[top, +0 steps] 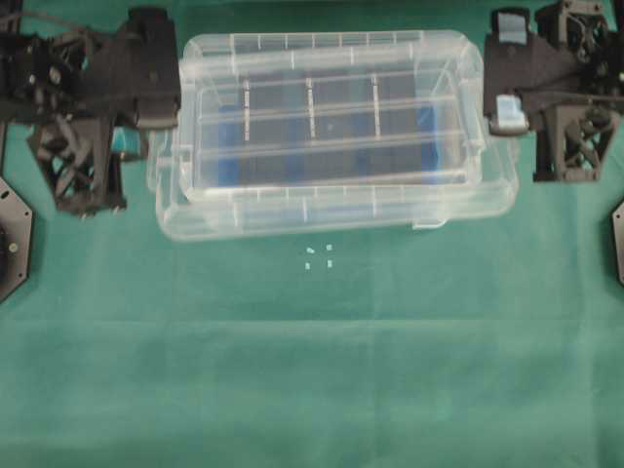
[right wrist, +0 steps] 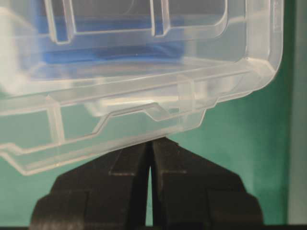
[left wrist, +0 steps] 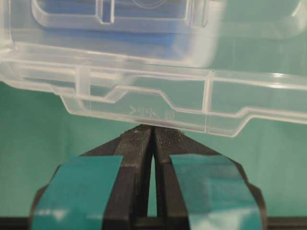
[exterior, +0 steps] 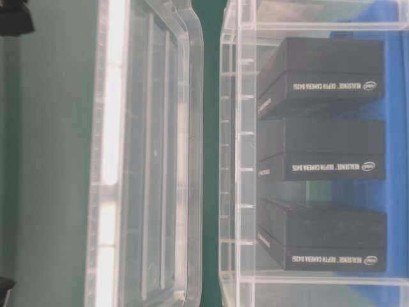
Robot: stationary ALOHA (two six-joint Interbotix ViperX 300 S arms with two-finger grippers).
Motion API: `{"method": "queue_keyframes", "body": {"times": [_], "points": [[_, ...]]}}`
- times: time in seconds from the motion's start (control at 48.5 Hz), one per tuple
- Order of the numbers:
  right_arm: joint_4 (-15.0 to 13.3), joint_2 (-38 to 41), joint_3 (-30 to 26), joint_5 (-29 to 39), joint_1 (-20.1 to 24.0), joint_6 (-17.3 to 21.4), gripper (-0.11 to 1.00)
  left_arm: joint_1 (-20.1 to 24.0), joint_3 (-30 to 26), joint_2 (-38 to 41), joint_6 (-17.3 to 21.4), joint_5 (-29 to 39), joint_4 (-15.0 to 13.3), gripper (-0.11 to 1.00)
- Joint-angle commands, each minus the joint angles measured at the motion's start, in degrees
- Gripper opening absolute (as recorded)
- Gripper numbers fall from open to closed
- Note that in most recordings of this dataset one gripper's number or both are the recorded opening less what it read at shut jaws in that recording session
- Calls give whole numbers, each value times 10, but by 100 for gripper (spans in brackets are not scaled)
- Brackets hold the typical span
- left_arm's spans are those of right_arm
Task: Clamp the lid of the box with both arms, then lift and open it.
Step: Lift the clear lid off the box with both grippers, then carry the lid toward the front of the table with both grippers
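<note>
My left gripper (left wrist: 153, 132) supports the short-end tab of the lid (top: 331, 200), fingers narrowed to a sliver; my right gripper (right wrist: 152, 142) does the same at the opposite end. The lid's long axis runs straight between my two wrists, each equally near. Both forearms reach inward, level. Beyond my fingertips, the table-level view shows the lid apart from the box (exterior: 307, 160), black cases (exterior: 323, 150) inside.

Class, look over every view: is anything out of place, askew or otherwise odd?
Yes. The lid is off the box, supported at each end by the left gripper and right gripper, and offset from it. Small white bits lie on the cloth beside the box.
</note>
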Motion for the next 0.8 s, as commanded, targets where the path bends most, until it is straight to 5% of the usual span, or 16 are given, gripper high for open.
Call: {"method": "queue_keyframes", "body": {"times": [0.0,0.247,0.783], "points": [[2,-7,-18,-6,42,22,1,-24,-11,-4,-18,-8,2,2],[-4,-1,-18,-5,134,83,1,-90,-16,4,-66,-8,3,2],[-75,35,-35,36,265,225,1,-202,-55,50,-132,-8,9,2]]}}
